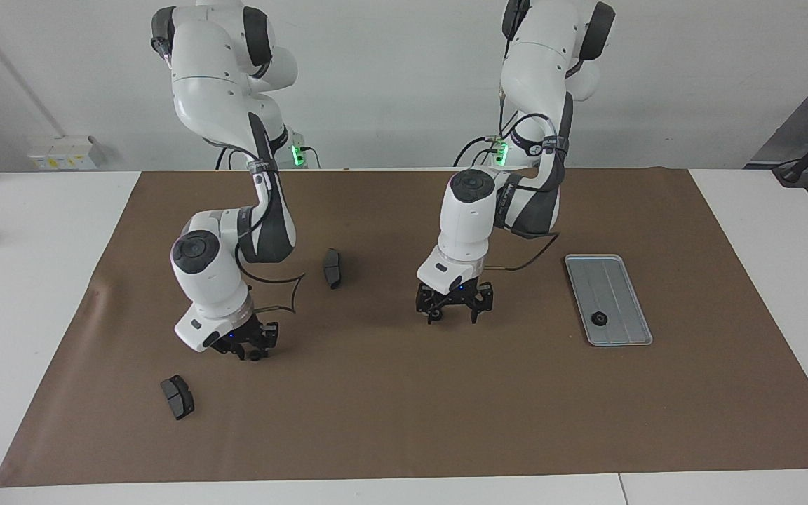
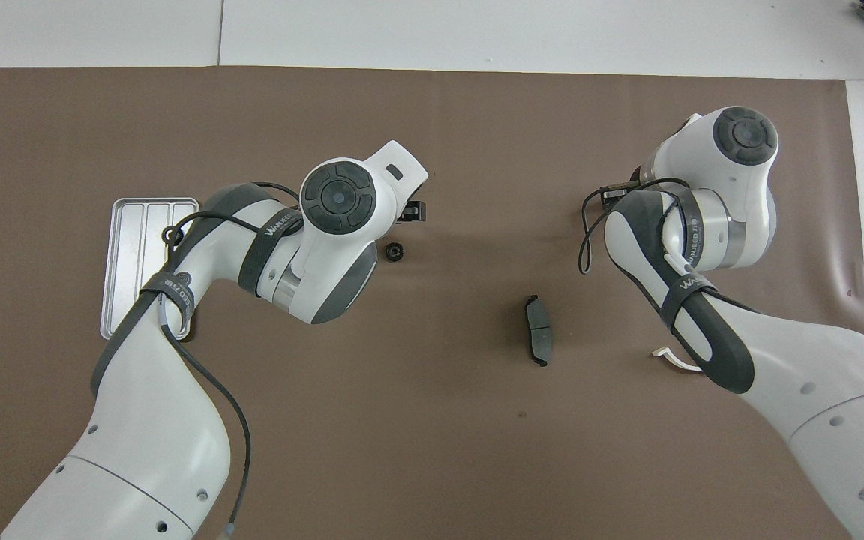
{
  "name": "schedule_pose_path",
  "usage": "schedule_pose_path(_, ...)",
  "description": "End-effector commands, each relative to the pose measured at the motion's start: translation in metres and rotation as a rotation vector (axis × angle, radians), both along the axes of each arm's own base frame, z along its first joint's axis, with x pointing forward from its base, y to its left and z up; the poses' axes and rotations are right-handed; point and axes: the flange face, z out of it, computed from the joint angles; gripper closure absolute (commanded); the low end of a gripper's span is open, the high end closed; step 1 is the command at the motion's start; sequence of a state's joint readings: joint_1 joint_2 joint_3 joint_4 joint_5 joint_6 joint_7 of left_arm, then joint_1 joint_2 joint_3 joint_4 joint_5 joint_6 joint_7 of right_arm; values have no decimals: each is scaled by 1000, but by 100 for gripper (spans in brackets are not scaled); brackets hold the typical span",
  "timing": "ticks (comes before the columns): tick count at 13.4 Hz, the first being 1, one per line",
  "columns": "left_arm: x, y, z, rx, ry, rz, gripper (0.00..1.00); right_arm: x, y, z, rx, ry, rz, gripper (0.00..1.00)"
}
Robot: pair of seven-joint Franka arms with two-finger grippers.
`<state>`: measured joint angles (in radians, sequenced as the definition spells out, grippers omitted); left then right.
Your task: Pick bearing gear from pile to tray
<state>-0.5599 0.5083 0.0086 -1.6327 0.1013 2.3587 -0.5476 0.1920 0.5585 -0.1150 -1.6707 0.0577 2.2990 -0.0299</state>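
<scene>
Facing: left gripper low over mat's middle, fingers apart | right gripper down at small gear, grip can't tell | tray holds one gear | Overhead: gear on mat beside left wrist, tray toward left arm's end.

- The middle of the brown mat, on the side away from the robots, lies bare and gives open passage.
- The left gripper hangs low over a small black gear at mid-table, blocking the way there.
- The right gripper sits low by the mat near a brake pad.
- Another brake pad lies between the two arms.
- A white half-ring bracket lies under the right arm.
- The metal tray, toward the left arm's end, holds one gear; the rest of it is bare.
</scene>
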Motion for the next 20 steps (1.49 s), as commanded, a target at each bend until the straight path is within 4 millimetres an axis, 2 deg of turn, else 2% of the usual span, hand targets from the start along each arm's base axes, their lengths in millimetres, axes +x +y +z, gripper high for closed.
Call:
schedule_pose_path(1,-4,-6,-12,-8,-18,1,0,-5,-4,-6,18,9,18,53)
schedule_pose_path(3,-18,-9,-25,-10,-15,-17,0,-6,-3,-6,18,15,24,55)
schedule_pose_path(4,-23,-9,-31,-5,-7,-21,0,-6,-3,-5,18,24,24,59)
schedule_pose_path(9,-48,-9,-49,-7,0,-46,2,-7,-2,-5,19,31,25,99)
schedule_pose_path(11,-49,-9,-47,-3,6,-45,20,-7,-2,-3,20,27,22,100)
schedule_pose_path(13,-54,-10,-47,19,36,-44,38,-5,7,16,26,22,13,100)
schedule_pose_path(15,-58,-15,-46,19,41,-27,94,-3,13,49,40,-21,-59,100)
schedule_pose_path(16,-56,-14,-45,20,41,-20,100,-4,19,62,46,-35,-68,100)
schedule_pose_path(18,-57,-11,-44,45,70,-13,100,-8,22,78,50,-35,-69,100)
schedule_pose_path(20,-52,-1,-25,36,56,5,100,-10,23,92,56,-38,-75,100)
